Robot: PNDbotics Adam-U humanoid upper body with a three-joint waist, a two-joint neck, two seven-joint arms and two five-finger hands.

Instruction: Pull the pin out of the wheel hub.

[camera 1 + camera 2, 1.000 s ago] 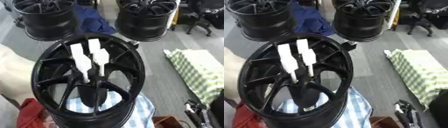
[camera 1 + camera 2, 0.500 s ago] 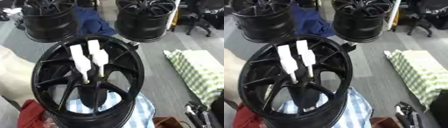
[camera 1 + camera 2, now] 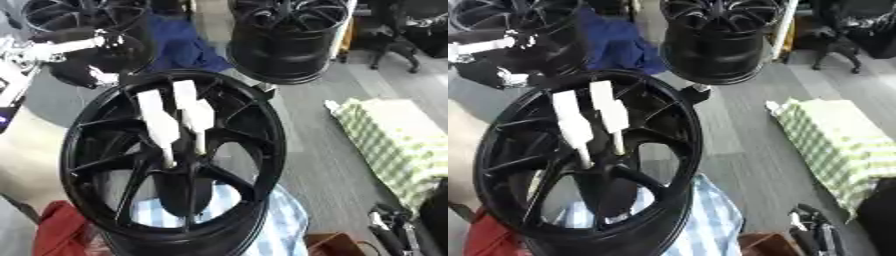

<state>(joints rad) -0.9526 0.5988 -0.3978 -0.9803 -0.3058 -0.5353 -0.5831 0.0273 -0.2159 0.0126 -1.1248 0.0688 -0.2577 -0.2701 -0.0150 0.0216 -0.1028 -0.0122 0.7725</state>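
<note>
1. Right hand (image 3: 390,234) sits at the lower right corner, fingers up and relaxed, holding nothing, well apart from the wheel
2. Red cloth-like thing (image 3: 54,231) at the lower left, tucked against the wheel's near rim
3. Blue-and-white striped cloth (image 3: 278,227) lies under the wheel and shows through the spokes and past its near right edge
4. Black wheel hub (image 3: 92,112) fills the foreground, tilted, open face toward the camera
5. Left white pin (image 3: 157,122) and right white pin (image 3: 192,114) stand side by side near the wheel's centre, each a flat white upper part on a thin stem going down into the hub where the spokes meet; nothing touches either
6. Green checked cloth (image 3: 394,142) lies on the grey floor to the right, apart from the wheel
7. Left hand (image 3: 86,67) comes in from the upper left on a white arm, just beyond the wheel's far left rim; pins lie below and to the right of it, clearly apart; it is blurred, cannot tell if open or closed
8. Two more black wheels stand behind, far left wheel (image 3: 61,12) and far right wheel (image 3: 284,42), with a blue cloth (image 3: 188,47) between them
</note>
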